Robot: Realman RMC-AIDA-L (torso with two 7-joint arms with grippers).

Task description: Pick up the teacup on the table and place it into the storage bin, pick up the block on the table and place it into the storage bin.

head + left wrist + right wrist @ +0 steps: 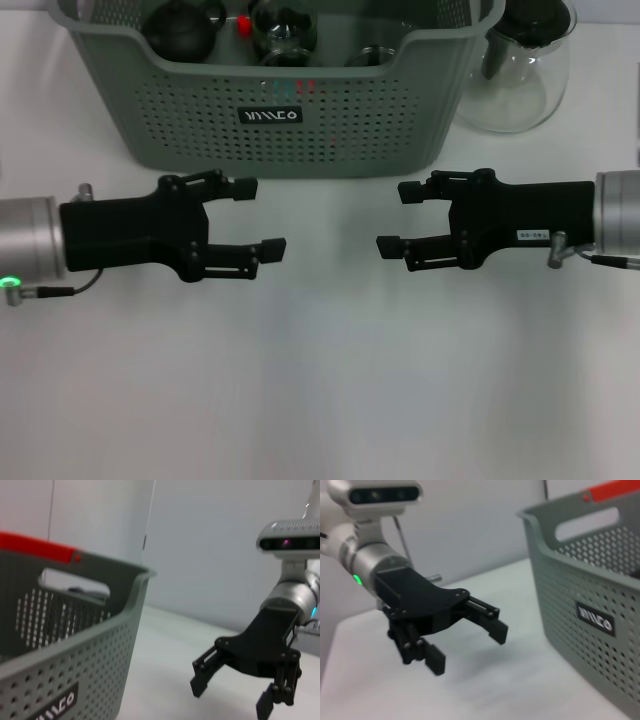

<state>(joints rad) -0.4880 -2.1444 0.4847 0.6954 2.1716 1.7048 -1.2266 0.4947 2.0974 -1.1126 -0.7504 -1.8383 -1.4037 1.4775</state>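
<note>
Storage bin (290, 110) at the far centre of the white surface (320, 380), holding a dark teapot (180, 30), a glass vessel (285, 30) and a small red item (242, 25). Left tool (265, 215) and right tool (395, 218) face each other in front of it, both released and holding nothing. Clear glass teapot (520, 70) beside the bin's right end.

Bare white table (320, 400) with open room between and in front of two facing grippers.
Behind them the bin (280, 120) walls off the far side; a glass teapot (520, 70) stands just beside its right end.
</note>
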